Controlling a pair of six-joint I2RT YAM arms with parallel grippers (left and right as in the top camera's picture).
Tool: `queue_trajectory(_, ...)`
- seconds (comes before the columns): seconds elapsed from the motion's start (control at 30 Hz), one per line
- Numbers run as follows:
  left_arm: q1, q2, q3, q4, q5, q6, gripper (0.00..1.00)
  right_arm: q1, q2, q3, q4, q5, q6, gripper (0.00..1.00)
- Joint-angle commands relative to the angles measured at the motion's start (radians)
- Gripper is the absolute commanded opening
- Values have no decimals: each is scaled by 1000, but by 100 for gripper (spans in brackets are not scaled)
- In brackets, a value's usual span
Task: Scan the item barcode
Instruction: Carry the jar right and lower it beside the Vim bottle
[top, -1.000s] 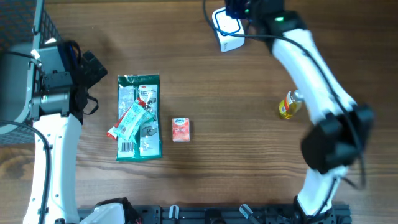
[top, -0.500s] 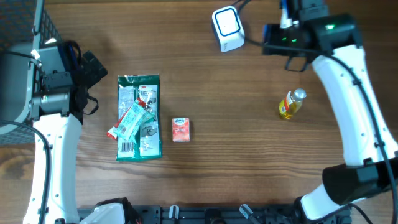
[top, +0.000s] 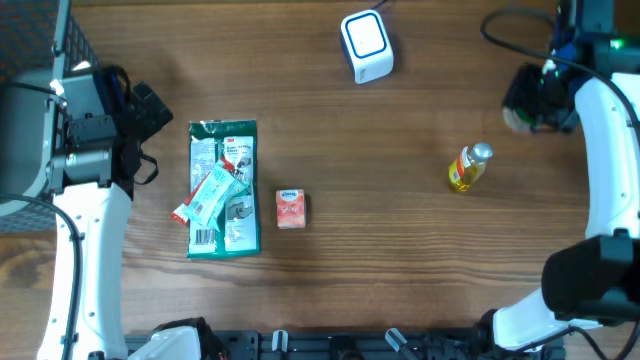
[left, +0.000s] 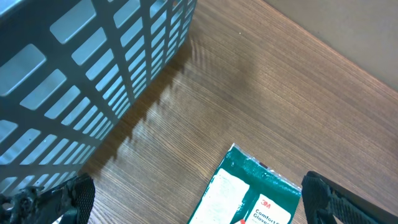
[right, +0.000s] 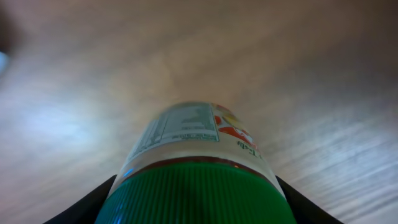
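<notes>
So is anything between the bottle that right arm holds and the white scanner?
Nothing visible. Only bare table lies between the green-capped bottle in the right tool and the white scanner; the yellow bottle sits off to one side.

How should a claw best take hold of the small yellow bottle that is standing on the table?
The yellow bottle is probably best gripped across the middle of its body, from straight above. It stands upright, silver cap on top, with nothing touching it, so closing across its narrow width should work.
</notes>
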Motion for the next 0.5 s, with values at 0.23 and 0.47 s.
queue_trajectory(0.23,4,-1,4,3,-5,9,100,-63,7,-373,270,-140,19,9)
queue_trajectory(0.47,4,-1,4,3,-5,9,100,-64,7,-454,325,-134,19,14)
